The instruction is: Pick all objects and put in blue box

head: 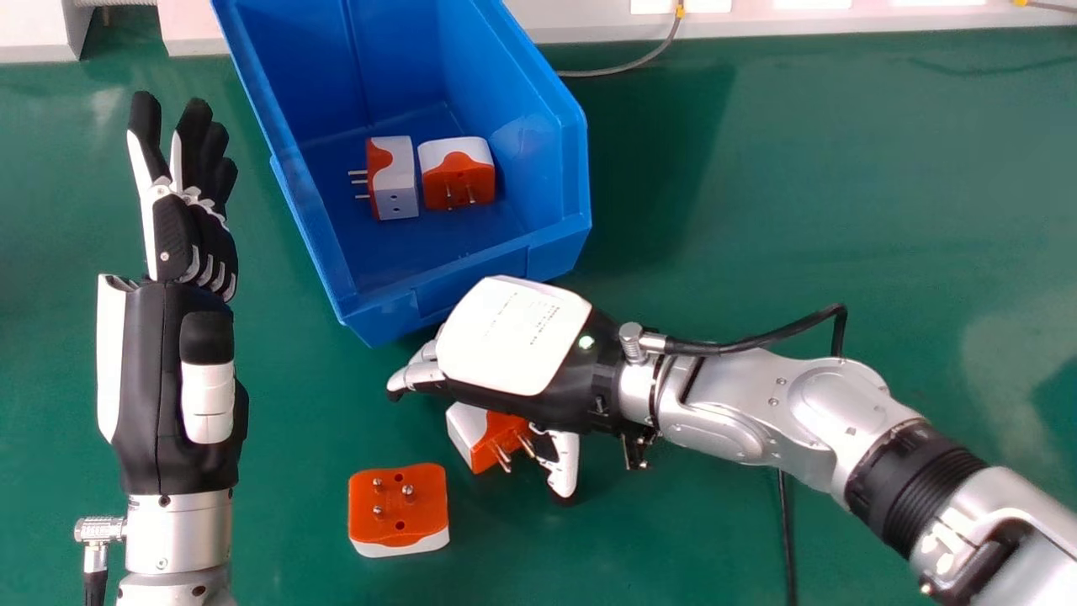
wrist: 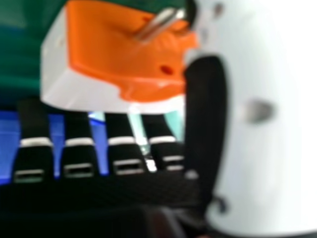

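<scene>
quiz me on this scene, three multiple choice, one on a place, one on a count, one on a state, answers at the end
1. Where is the robot's right hand?
a) inside the blue box
b) over an adapter beside the box
c) on the box's far rim

2. How many adapters are in the box?
a) one
b) two
c) four

3. How does the bottommost adapter lie?
a) pins down
b) on its side
c) pins up

Key:
1 b, its back partly hides that adapter
2 b, both stand out against the blue floor
3 c, its metal pins face the camera
</scene>
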You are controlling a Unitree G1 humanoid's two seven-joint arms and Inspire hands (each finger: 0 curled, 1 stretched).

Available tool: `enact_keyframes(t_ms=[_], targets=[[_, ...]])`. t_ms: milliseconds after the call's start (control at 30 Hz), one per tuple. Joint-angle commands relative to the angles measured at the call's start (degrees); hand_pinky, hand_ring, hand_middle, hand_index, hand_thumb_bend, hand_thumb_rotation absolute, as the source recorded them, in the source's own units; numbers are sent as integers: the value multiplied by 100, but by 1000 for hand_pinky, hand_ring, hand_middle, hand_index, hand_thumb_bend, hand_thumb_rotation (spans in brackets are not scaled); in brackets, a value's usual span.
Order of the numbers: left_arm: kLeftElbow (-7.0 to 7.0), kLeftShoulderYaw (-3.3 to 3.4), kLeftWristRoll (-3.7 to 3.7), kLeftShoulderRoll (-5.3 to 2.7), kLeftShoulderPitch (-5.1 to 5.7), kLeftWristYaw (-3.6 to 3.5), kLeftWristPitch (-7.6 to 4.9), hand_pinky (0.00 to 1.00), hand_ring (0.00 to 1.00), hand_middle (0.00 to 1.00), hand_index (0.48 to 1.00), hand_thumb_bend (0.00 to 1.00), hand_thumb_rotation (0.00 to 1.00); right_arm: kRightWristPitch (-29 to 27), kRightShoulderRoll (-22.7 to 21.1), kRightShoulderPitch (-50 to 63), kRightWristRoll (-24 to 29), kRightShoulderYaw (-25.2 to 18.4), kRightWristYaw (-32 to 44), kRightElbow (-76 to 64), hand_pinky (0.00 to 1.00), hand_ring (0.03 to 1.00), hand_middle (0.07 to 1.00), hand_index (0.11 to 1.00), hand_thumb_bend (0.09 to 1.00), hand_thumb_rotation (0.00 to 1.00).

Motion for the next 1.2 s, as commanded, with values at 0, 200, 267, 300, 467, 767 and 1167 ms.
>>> enact_keyframes(t_ms=[0,200,267,300,467,767,1167], targets=[[-141,13,6,48,2,4,-81,1000,1000,1000,1000,975,998,98,30,81,-247,209,-194,257,646,760,800,824,952,42],[-134,13,33,36,-14,20,-81,1000,1000,1000,1000,976,998,-164,48,-60,-113,264,-574,597,467,604,714,774,877,15],[-136,9,45,28,-18,27,-78,1000,1000,1000,1000,976,998,-216,49,-78,-67,256,-596,650,385,517,643,756,808,9],[-120,8,44,27,-27,24,-84,1000,1000,1000,1000,976,998,-258,49,-82,-36,247,-621,678,356,486,612,749,760,7],[-88,9,26,39,-45,9,-96,1000,1000,1000,1000,975,998,-378,73,-112,55,232,-643,790,311,444,567,733,690,5],[-115,-1,2,38,-40,-3,-78,1000,1000,1000,1000,968,998,-662,60,-235,108,194,-976,860,265,378,499,595,581,1],[-119,5,-5,44,-31,-3,-67,1000,1000,1000,1000,973,995,-791,29,-286,200,119,-1016,891,158,234,445,526,539,0]])
